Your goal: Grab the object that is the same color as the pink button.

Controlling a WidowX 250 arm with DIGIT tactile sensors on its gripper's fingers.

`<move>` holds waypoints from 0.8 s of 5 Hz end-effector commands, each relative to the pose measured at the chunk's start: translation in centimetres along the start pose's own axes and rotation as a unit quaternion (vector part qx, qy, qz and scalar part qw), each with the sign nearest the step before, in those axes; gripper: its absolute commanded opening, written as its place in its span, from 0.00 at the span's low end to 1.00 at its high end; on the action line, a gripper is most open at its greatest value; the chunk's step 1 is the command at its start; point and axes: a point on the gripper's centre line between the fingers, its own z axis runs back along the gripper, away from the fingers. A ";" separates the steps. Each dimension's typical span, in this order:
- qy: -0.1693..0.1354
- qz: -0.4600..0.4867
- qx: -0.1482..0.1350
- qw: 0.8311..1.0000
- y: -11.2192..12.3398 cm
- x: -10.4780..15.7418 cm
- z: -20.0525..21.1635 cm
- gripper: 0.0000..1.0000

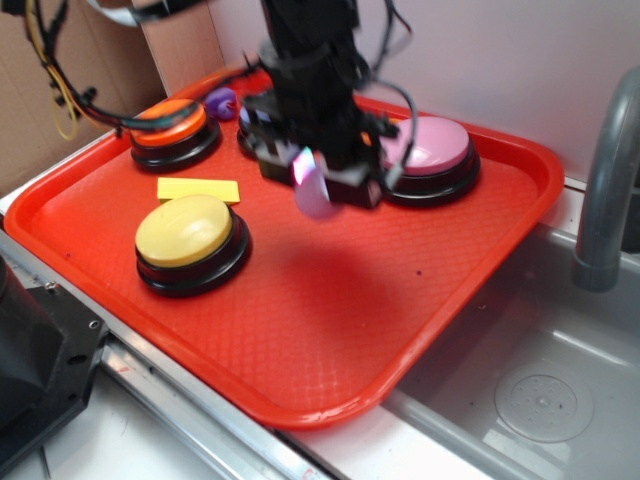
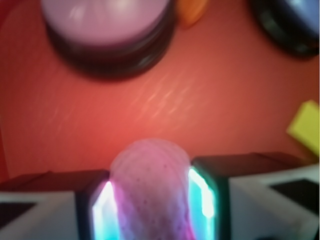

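The small pink ball [image 2: 150,190], dimpled on its surface, is squeezed between my gripper's [image 2: 152,205] two glowing fingers. In the exterior view the pink ball [image 1: 314,192] hangs above the red tray [image 1: 320,330], held by my gripper [image 1: 312,180], which is shut on it. The pink button [image 1: 432,150], with a smooth domed top on a black base, stands at the tray's far right, just behind the gripper. From the wrist it shows as the pink button [image 2: 107,25] at the top left, apart from the ball.
A yellow button [image 1: 188,235] and a flat yellow block [image 1: 198,189] lie on the left of the tray. An orange button [image 1: 172,125] and a small purple toy [image 1: 220,100] sit at the back left. A blue button [image 2: 295,20] is partly hidden behind the arm. A grey sink [image 1: 540,380] lies right.
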 end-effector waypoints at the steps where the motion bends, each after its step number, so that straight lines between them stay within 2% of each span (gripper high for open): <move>1: -0.041 0.071 -0.020 0.996 6.3 4.5 7.6 0.00; 2: -0.032 0.097 -0.026 0.994 9.2 5.9 10.0 0.00; 3: -0.031 0.107 -0.041 0.993 10.5 6.7 10.2 0.00; 4: -0.008 0.079 -0.019 0.997 10.8 7.0 10.0 0.33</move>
